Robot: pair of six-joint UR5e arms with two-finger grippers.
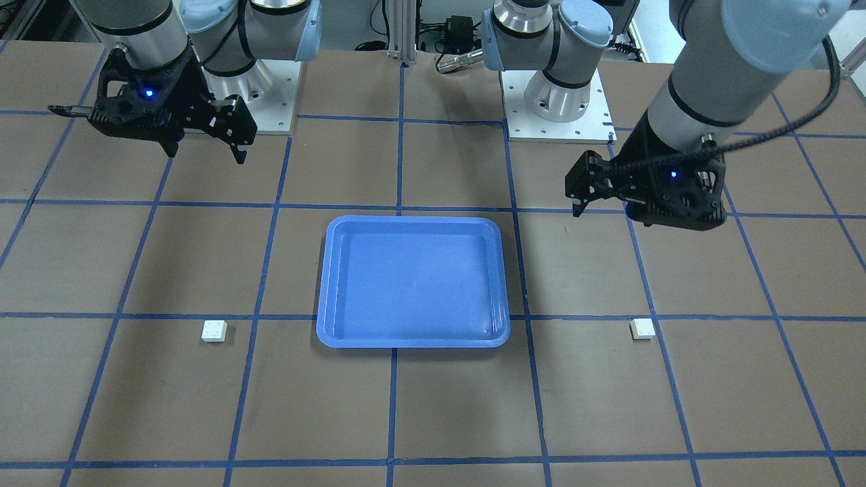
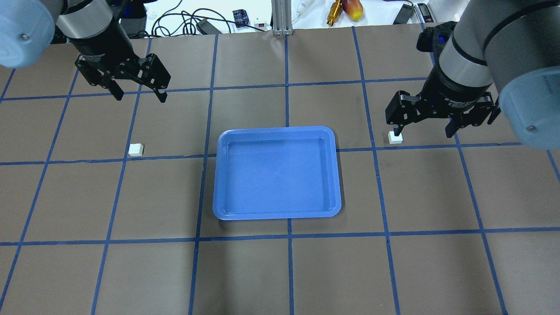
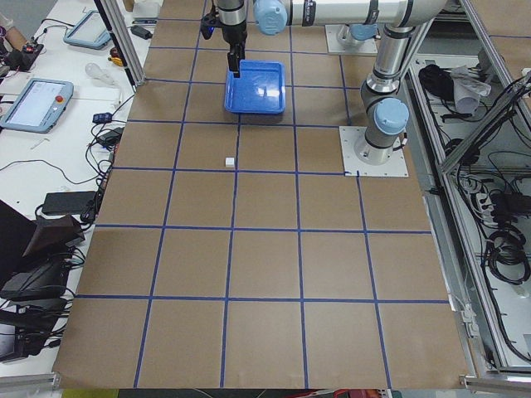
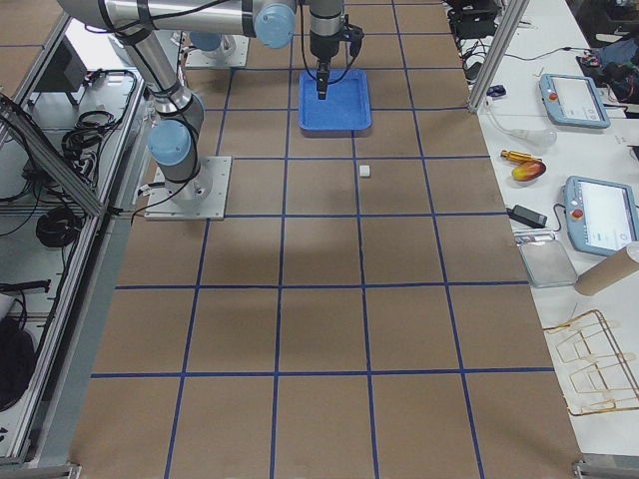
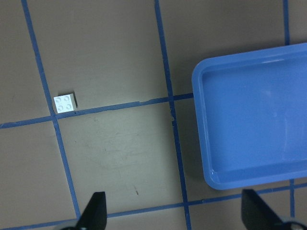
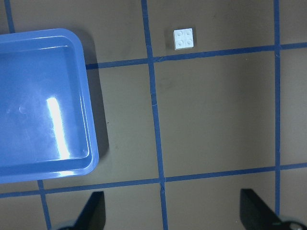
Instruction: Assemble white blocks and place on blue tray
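Note:
Two white blocks lie apart on the table, one on each side of the blue tray (image 2: 276, 129). The left block (image 2: 136, 150) also shows in the front view (image 1: 642, 329) and the left wrist view (image 5: 64, 102). The right block (image 2: 395, 138) also shows in the front view (image 1: 214, 331) and the right wrist view (image 6: 184, 39). The tray (image 1: 413, 220) holds nothing. My left gripper (image 2: 140, 94) is open and empty, high above the table, nearer the robot than its block. My right gripper (image 2: 423, 131) is open and empty, high above the table near its block.
Blue tape lines form a grid on the brown table. The arm bases (image 1: 558, 101) (image 1: 257, 88) stand at the robot's edge. Cables and small tools (image 2: 345, 8) lie beyond the far edge. The tray's rim shows in both wrist views (image 5: 199, 120) (image 6: 91, 120).

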